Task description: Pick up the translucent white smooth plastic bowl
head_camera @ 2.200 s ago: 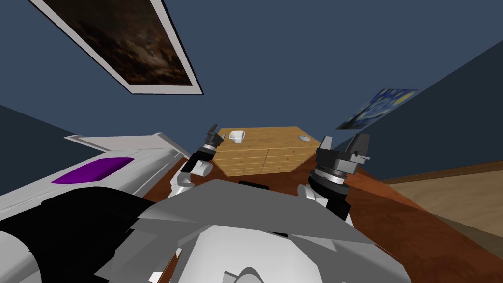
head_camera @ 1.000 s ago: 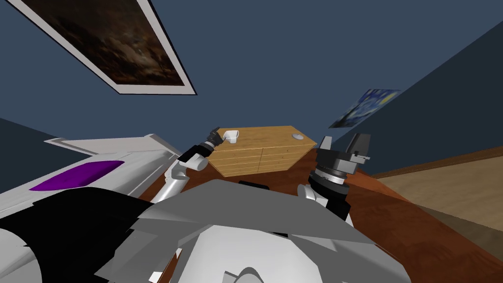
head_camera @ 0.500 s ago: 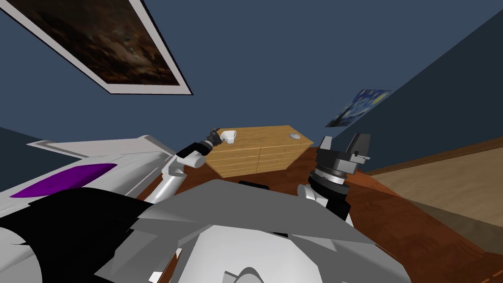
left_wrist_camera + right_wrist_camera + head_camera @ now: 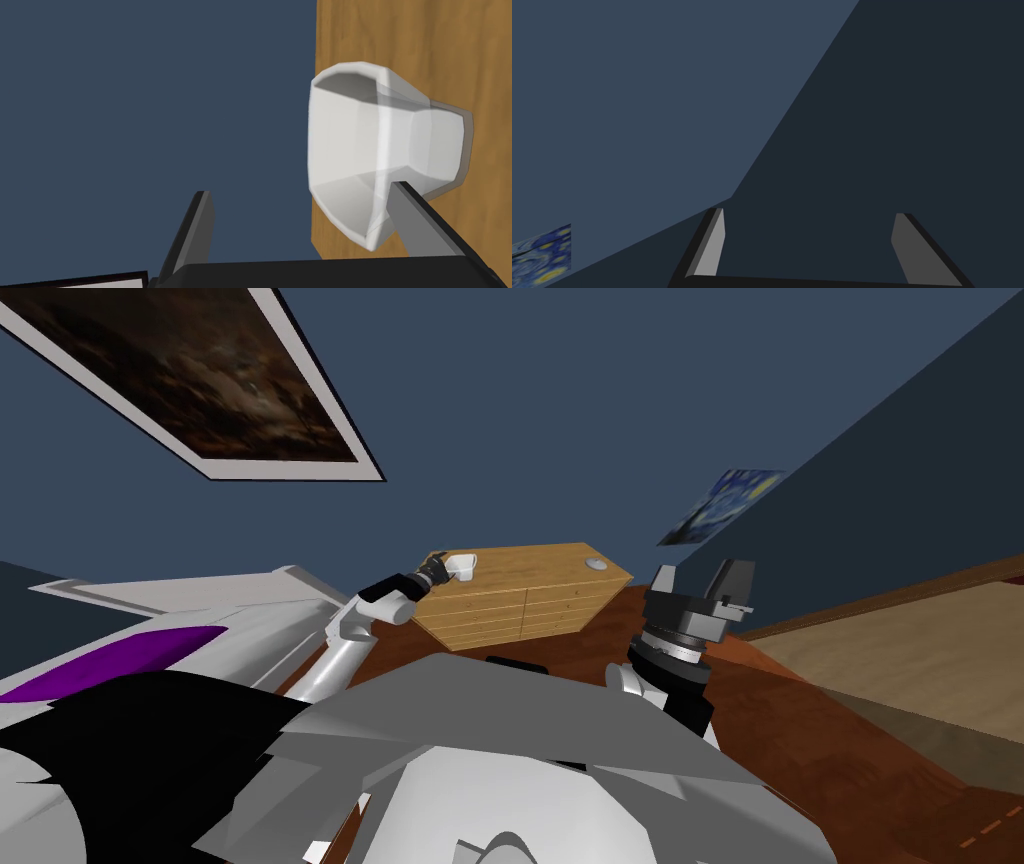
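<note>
The white translucent bowl (image 4: 460, 565) stands at the left end of a wooden dresser's top (image 4: 540, 560). My left arm is stretched out to it, and the left gripper (image 4: 440, 569) is right beside the bowl. In the left wrist view the bowl (image 4: 360, 150) sits on the wooden top (image 4: 400, 40) near its edge. The left gripper (image 4: 299, 188) is open. One finger (image 4: 415, 220) lies at the bowl's outer wall, and the other is up in the air. My right gripper (image 4: 698, 580) is held up near my chest, open (image 4: 807, 212) and holding nothing.
A small grey round object (image 4: 596, 564) lies at the dresser's right end. A white bed with a purple pillow (image 4: 130, 653) runs along my left. The dresser's drawer fronts (image 4: 510, 613) face me across a red-brown floor (image 4: 800, 718).
My left arm has stretched forward until its gripper reached the bowl. The whole head view has shifted, so I have moved as well. The right arm has kept its pose.
</note>
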You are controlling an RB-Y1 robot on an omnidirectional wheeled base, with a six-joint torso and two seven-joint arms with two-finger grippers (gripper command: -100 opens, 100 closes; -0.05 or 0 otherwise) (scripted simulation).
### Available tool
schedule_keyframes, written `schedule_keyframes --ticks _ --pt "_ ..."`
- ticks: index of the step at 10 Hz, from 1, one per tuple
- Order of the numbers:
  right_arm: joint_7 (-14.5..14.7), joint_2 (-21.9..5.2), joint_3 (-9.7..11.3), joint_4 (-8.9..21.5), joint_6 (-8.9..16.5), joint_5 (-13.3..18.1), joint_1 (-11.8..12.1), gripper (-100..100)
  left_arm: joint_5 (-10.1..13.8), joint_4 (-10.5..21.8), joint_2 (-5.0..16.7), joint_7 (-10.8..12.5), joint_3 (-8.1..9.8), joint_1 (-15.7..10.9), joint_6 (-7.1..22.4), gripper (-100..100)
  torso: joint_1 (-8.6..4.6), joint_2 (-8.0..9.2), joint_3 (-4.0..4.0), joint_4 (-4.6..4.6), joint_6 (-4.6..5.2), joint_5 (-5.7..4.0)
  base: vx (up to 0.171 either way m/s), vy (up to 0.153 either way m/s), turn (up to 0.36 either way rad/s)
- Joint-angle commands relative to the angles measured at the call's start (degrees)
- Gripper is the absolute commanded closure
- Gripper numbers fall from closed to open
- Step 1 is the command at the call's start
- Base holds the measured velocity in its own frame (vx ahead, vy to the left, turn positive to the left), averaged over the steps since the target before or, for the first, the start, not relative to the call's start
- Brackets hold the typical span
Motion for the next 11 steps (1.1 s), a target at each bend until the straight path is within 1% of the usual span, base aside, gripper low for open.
schedule_keyframes --ticks 1,2,3,4,5,6,8,9,10,11 --pt "0.0 0.0 0.0 0.0 0.0 0.0 0.0 0 1.4 1.26 1.68 0.26 1.3 -0.9 2.86 -100 0.0 0.0 0.0 0.0 0.0 0.0 0.017 -0.036 -0.089" --pt "0.0 0.0 0.0 0.0 0.0 0.0 0.0 0 1.4 1.26 1.68 0.26 1.3 -0.9 4.57 -100 -0.05 -0.03 -0.02 0.0 0.03 -0.01 0.02 -0.032 -0.056" --pt "0.0 0.0 0.0 0.0 0.0 0.0 0.0 0 1.4 1.26 1.68 0.26 1.3 -0.9 4.99 -100 -0.05 -0.04 -0.02 -0.01 0.0 -0.01 0.006 -0.014 0.006" --pt "0.0 0.0 0.0 0.0 0.0 0.0 0.0 0 2.63 2.57 3.21 0.46 2.6 -1.79 7.26 -100 0.0 0.0 0.0 0.0 0.0 0.0 0.007 -0.032 -0.101" --pt "0.0 0.0 0.0 0.0 0.0 0.0 0.0 0 2.63 2.57 3.21 0.46 2.6 -1.79 8.98 -100 -0.04 0.0 0.0 0.0 0.03 -0.01 0.011 -0.029 -0.05" --pt "0.0 0.0 0.0 0.0 0.0 0.0 0.0 0 3.8 3.97 4.69 0.59 3.93 -2.66 10.7 -100 -0.03 0.0 0.0 0.0 -0.01 -0.01 0.019 -0.042 -0.095" --pt "0.0 0.0 0.0 0.0 0.0 0.0 0.0 0 3.8 3.97 4.69 0.59 3.93 -2.66 13.33 -100 -0.05 -0.03 -0.02 -0.01 0.0 -0.01 0.016 -0.021 -0.022" --pt "0.0 0.0 0.0 0.0 0.0 0.0 0.0 0 4.91 5.45 6.1 0.68 5.29 -3.5 15.47 -100 0.01 -0.01 -0.01 0.0 -0.01 0.0 0.024 -0.026 -0.094" --pt "0.0 0.0 0.0 0.0 0.0 0.0 0.0 0 4.91 5.45 6.1 0.68 5.29 -3.5 17.09 -100 -0.01 -0.05 -0.03 -0.01 0.02 0.0 0.019 -0.025 -0.062" --pt "0.0 0.0 0.0 0.0 0.0 0.0 0.0 0 5.96 6.99 7.44 0.72 6.65 -4.3 18.88 -100 -0.02 -0.03 -0.02 -0.01 -0.01 -0.01 0.024 -0.031 -0.09"
